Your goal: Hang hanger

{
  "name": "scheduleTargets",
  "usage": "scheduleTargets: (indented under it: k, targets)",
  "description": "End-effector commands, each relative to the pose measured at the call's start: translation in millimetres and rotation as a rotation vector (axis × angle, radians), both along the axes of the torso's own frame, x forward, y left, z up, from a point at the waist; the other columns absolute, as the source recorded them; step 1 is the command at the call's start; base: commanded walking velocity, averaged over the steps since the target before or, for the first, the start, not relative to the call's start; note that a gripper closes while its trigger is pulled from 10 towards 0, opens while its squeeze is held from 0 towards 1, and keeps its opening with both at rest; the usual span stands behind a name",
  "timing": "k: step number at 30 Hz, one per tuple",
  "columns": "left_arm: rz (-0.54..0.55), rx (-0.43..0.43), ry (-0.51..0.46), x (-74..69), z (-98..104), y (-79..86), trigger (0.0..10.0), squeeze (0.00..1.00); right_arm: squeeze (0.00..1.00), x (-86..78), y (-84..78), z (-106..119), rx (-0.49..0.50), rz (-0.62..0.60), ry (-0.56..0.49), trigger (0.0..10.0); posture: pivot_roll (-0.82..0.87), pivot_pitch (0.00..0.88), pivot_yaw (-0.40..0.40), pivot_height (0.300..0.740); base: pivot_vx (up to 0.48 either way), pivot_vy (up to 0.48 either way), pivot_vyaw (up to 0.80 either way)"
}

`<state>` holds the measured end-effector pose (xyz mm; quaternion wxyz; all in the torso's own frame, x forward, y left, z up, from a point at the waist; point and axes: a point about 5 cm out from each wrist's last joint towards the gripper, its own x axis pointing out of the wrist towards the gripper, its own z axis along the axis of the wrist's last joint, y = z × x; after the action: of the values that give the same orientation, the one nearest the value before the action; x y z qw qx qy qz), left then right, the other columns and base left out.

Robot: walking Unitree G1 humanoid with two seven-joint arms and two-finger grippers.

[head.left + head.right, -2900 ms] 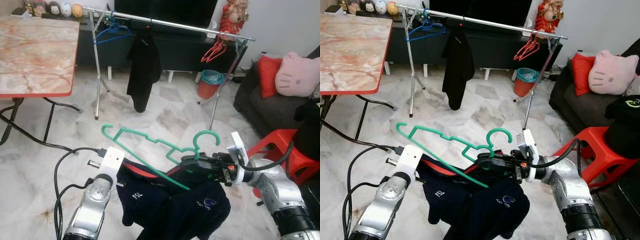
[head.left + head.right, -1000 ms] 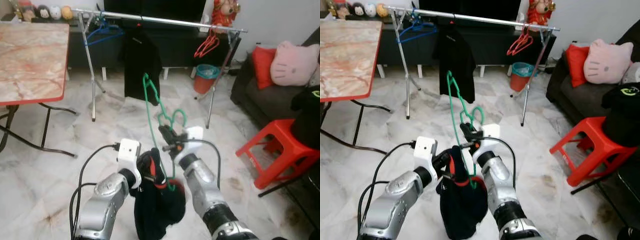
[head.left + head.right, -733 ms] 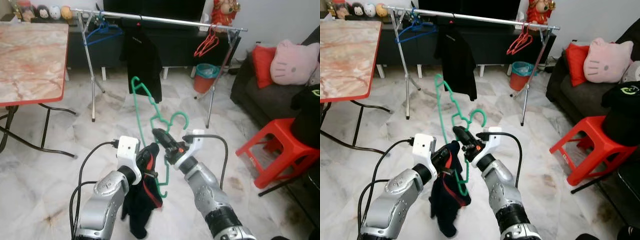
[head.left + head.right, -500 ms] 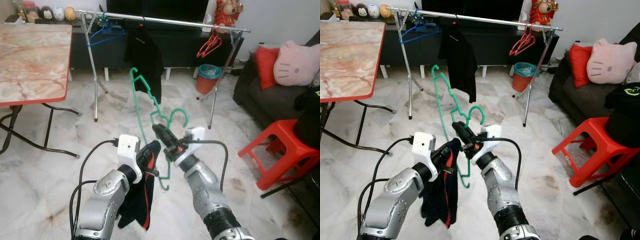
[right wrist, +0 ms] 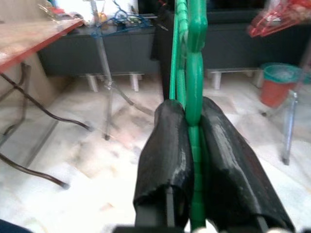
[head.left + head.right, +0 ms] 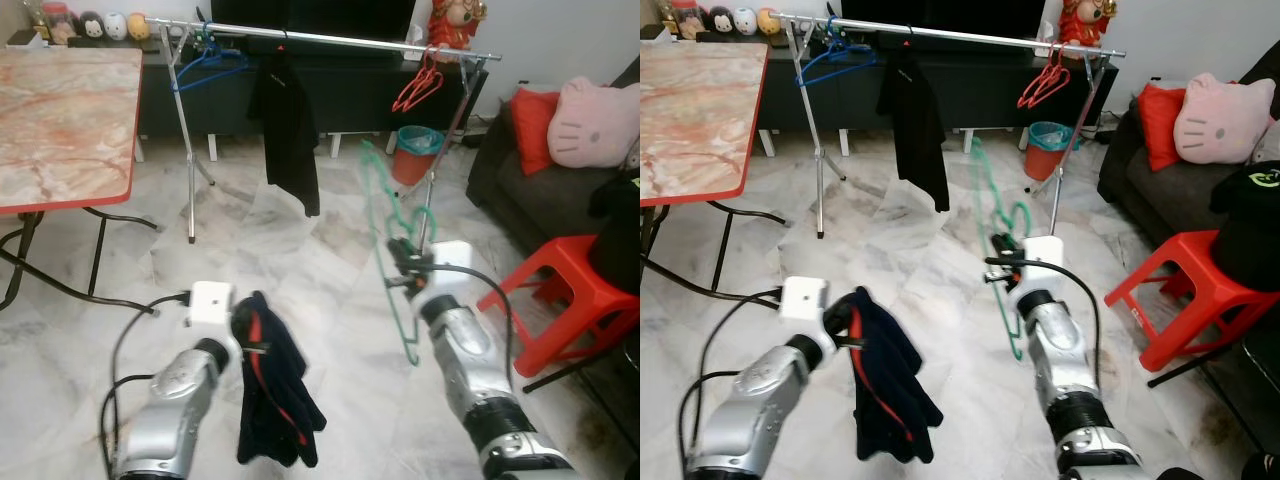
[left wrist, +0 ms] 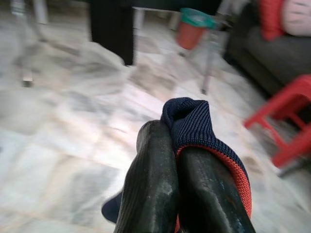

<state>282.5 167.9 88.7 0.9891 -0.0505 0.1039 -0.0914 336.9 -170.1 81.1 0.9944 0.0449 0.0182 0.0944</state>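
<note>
Before the clothes rail (image 6: 330, 40), right fingers (image 5: 170, 160) clamp a seemingly upright green hanger (image 6: 385, 215); left fingers (image 7: 150, 189) pinch a dark garment (image 6: 270, 390).

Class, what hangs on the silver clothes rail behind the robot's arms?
A blue hanger, a black garment and red hangers hang on the rail. The garment covers its own hanger.

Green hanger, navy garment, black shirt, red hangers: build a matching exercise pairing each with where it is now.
Things:
1. green hanger
2. navy garment
3. black shirt
4. red hangers

Places:
A. hanging mid-rail on the clothes rack
B. pinched in the left claw
C. gripped in the right claw
D. hanging near the rack's right end

Pairs: 1-C, 2-B, 3-A, 4-D
</note>
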Motion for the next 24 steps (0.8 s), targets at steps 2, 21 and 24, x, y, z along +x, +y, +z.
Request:
scheduleTargets:
  k: [2, 21, 24]
  targets:
    - [0.105, 0.020, -0.013, 1.6, -4.2, 17.3, 10.0, 0.00, 0.00, -10.9, -29.9, -18.7, 0.017, -0.125, 0.090, 10.0, 0.18, 0.000, -0.098, 0.740, 0.000, 0.000, 0.00]
    - [0.278, -0.039, -0.037, -3.5, -25.7, 32.7, 10.0, 0.00, 0.00, -101.1, -70.7, -117.0, -0.033, -0.359, 0.574, 10.0, 0.16, 0.000, -0.080, 0.740, 0.000, 0.000, 0.00]
    - [0.288, -0.042, -0.016, -6.1, -33.9, 32.1, 10.0, 0.00, 0.00, -114.7, -70.9, -127.0, -0.008, -0.396, 0.626, 10.0, 0.16, 0.000, -0.080, 0.740, 0.000, 0.000, 0.00]
